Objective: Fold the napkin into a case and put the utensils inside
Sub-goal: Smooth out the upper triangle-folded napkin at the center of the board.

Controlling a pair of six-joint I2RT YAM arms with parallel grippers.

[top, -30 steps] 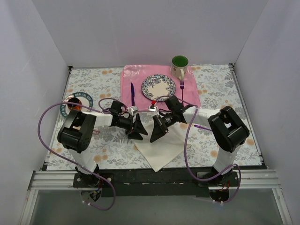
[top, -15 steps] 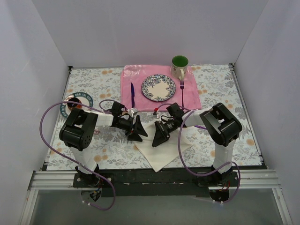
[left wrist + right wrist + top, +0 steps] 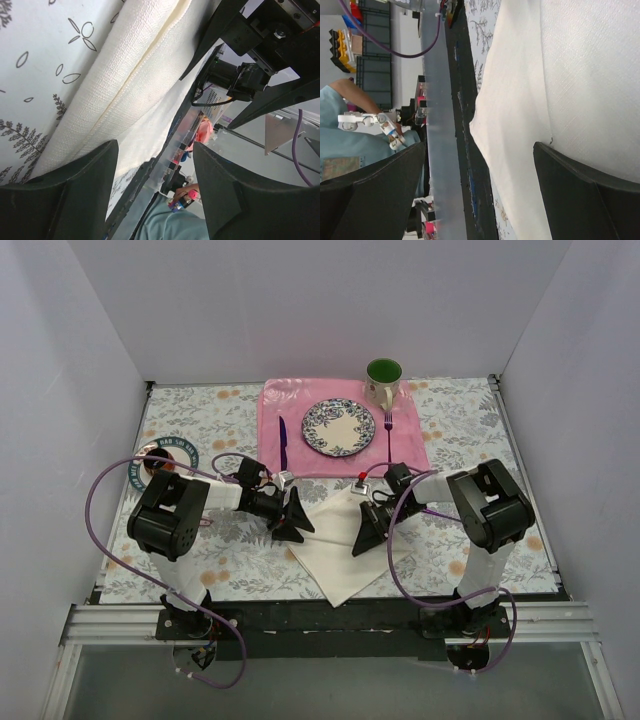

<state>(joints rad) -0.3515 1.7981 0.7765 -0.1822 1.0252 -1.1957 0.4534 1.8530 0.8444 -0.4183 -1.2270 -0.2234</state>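
Well, the napkin (image 3: 335,555) lies in folded layers on the flowered table (image 3: 470,420), near its front edge, just short of the pink placemat (image 3: 410,445). The left gripper (image 3: 293,517) and right gripper (image 3: 368,532) flank it, fingers spread, grasping nothing.

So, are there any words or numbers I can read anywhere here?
Nothing can be read for sure.
On the round disc at the left: white letters around its teal rim, too small to read.
On the plate, mug and napkin: no words show.
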